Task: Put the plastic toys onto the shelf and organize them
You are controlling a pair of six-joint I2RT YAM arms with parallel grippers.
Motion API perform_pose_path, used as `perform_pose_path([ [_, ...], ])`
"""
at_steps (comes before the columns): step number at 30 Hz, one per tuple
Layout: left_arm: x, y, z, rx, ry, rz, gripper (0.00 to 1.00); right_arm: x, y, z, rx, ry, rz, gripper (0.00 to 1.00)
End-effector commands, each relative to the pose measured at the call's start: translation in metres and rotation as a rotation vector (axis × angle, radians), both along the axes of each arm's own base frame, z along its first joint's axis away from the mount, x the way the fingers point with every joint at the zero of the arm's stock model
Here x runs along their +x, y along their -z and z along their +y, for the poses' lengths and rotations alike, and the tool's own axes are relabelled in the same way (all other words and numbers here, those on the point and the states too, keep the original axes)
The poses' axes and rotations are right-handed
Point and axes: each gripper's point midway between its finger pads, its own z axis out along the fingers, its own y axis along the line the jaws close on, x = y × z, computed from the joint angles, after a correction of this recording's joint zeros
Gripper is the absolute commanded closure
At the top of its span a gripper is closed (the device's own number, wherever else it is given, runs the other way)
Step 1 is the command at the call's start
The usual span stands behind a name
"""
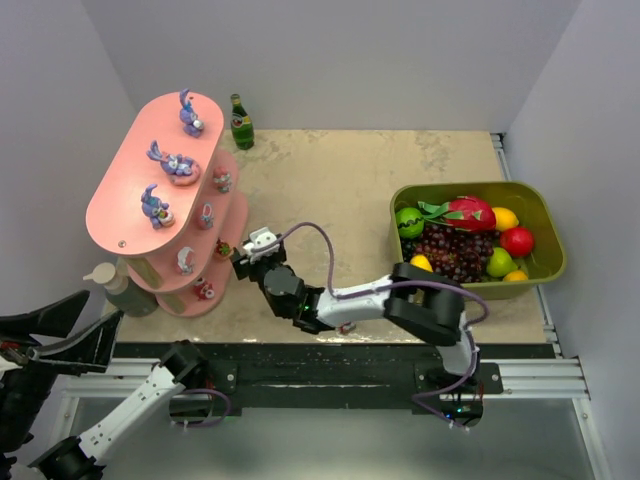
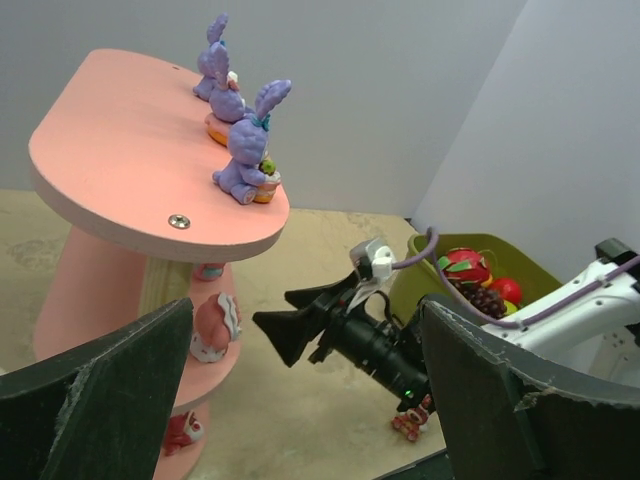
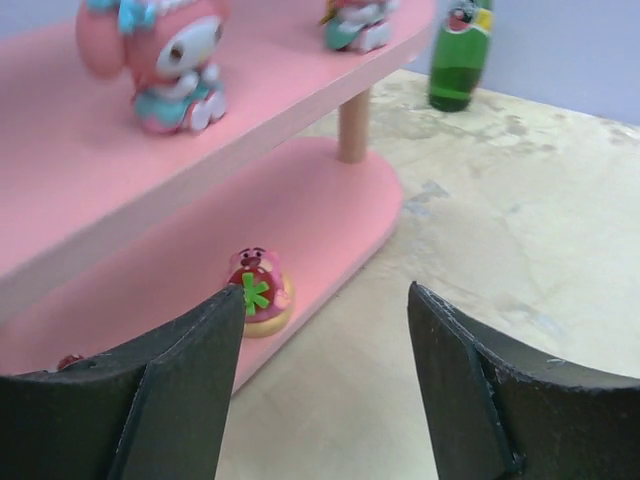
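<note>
Your right end effector (image 3: 325,300) is open at the lowest tier of the shelf (image 3: 330,200), beside, perhaps touching, the strawberry toy (image 3: 255,290), which stands unsupported. Your left end effector (image 2: 305,310) hangs open.

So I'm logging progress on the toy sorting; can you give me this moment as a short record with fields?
shelf top tier: three purple bunny toys
bottom tier: strawberry toy near the edge
right hand: open, empty, at the bottom tier beside the strawberry toy
left hand: open, empty, at the near left
off shelf: one small toy on the table under the right arm
</note>
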Motion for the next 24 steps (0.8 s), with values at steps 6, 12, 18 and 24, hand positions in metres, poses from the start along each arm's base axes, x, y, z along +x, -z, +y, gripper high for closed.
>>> perform_pose_path([
  [6,0.001,0.005,-0.01,-0.007,0.036,0.006,0.01,-0.043,0.01,-0.154,-0.002,0.368,0.462,0.29],
  [12,0.007,0.014,-0.024,0.006,0.075,0.02,0.01,-0.081,0.054,-0.216,-0.015,0.366,0.629,0.29],
  [18,0.01,0.017,-0.034,0.001,0.105,0.023,0.01,-0.103,0.077,-0.244,0.004,0.323,0.704,0.3],
  [24,0.011,0.018,-0.038,-0.006,0.118,0.034,0.01,-0.11,0.088,-0.246,-0.005,0.319,0.737,0.34],
])
